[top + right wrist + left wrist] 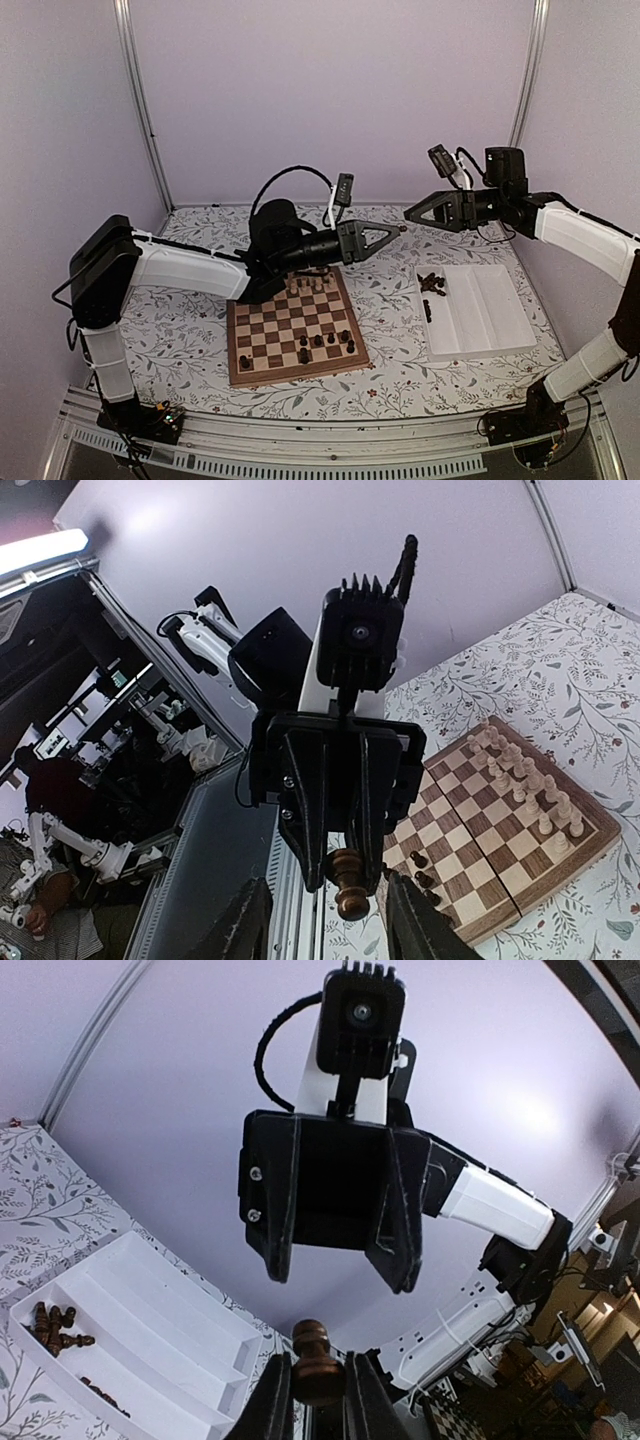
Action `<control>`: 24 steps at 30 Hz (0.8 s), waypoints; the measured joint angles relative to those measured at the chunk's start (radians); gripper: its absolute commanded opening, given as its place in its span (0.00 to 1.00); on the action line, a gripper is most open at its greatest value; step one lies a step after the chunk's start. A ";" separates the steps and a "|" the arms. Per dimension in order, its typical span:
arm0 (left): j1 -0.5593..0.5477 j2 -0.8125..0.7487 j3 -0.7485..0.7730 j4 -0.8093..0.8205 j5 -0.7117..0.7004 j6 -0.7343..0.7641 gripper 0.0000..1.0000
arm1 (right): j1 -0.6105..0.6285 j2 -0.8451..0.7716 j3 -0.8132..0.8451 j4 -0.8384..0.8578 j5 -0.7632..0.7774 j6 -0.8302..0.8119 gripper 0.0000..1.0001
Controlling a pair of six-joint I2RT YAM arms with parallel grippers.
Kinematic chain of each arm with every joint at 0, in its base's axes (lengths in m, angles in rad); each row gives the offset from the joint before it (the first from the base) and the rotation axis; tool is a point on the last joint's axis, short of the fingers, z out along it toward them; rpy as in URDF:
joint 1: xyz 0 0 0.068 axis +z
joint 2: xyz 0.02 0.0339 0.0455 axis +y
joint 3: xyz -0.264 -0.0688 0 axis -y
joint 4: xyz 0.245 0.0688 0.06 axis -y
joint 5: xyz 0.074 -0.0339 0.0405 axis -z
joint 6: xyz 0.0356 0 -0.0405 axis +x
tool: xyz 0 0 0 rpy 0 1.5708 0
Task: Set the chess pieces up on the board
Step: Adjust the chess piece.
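Left jaws grip a dark chess piece (318, 1365) in mid-air at upper centre of the top view, beyond the board (270, 335). Right jaws stand wide, facing it. Other dark pieces (432, 284) lie in the white tray (490, 312).

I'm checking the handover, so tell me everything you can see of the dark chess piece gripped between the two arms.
The dark chess piece looks like turned wood, deep brown and slightly glossy, with a rounded body, a narrow neck and a small rounded knob. Its type is unclear. It hangs in mid-air above the table, pinched around its body by the left gripper, with one end sticking out beyond the grip. The right gripper faces it with jaws open and does not touch it.
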 measured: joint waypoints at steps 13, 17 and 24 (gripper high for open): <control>0.000 0.016 0.008 0.065 -0.005 -0.033 0.07 | 0.024 0.000 -0.013 0.066 0.006 0.064 0.35; 0.000 0.016 0.008 0.079 -0.006 -0.043 0.07 | 0.033 0.000 -0.013 0.064 0.020 0.058 0.34; 0.000 0.016 0.008 0.089 -0.014 -0.050 0.07 | 0.049 0.000 -0.013 0.051 0.045 0.028 0.24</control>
